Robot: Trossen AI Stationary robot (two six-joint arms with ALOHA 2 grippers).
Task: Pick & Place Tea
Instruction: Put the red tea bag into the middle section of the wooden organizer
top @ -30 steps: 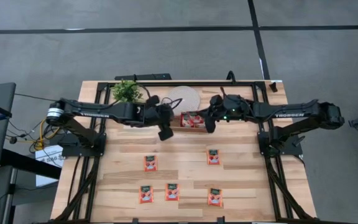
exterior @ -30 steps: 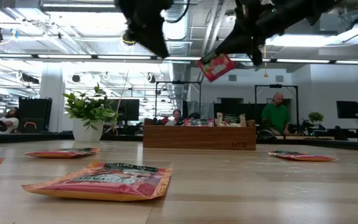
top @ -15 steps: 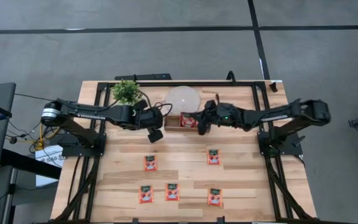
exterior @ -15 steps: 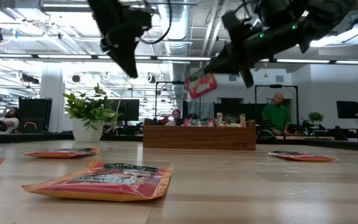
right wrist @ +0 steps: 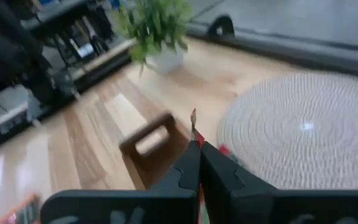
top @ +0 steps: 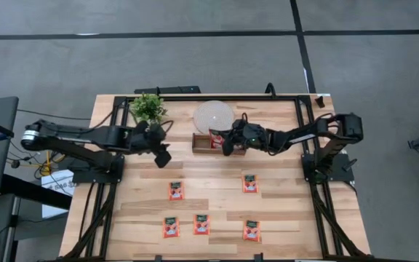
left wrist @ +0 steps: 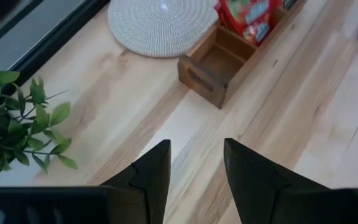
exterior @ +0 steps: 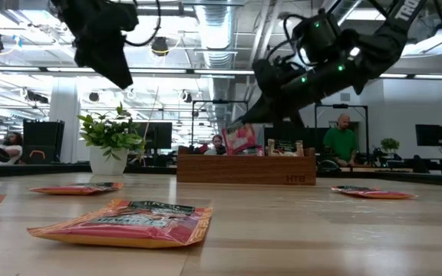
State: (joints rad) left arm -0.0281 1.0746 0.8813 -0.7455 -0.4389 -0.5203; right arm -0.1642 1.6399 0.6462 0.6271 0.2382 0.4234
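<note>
The right gripper (top: 226, 140) is above the wooden tray (top: 199, 141), near the middle of the table's far side. Its two fingers are pressed together on a red tea sachet (exterior: 240, 139), which they hold by its upper edge. In the low view this sachet hangs just over the tray's rim, a little tilted. It is a small flat square packet, red-orange with some pale print on its face. In the right wrist view only a thin red edge (right wrist: 193, 118) of it shows above the closed fingertips, so the packet is seen from the side there.

More red sachets (left wrist: 250, 15) stand upright in one compartment of the tray, and the end compartment beside it looks bare in the left wrist view. The tray lies just beside the round white woven mat (top: 214, 115).

Five other sachets lie flat on the wooden table (top: 282, 182), well apart from the tray: one (top: 176, 190) left of the middle, one (top: 249, 183) right of the middle, and three nearer the front edge (top: 171, 227) (top: 201, 224) (top: 251, 231). Each is red-orange with a dark green label at its top.

The left gripper (top: 163, 156) waits over the table to the left of the tray, near the small potted plant (top: 147, 107). Its fingers (left wrist: 151, 171) stand apart and hold nothing.
</note>
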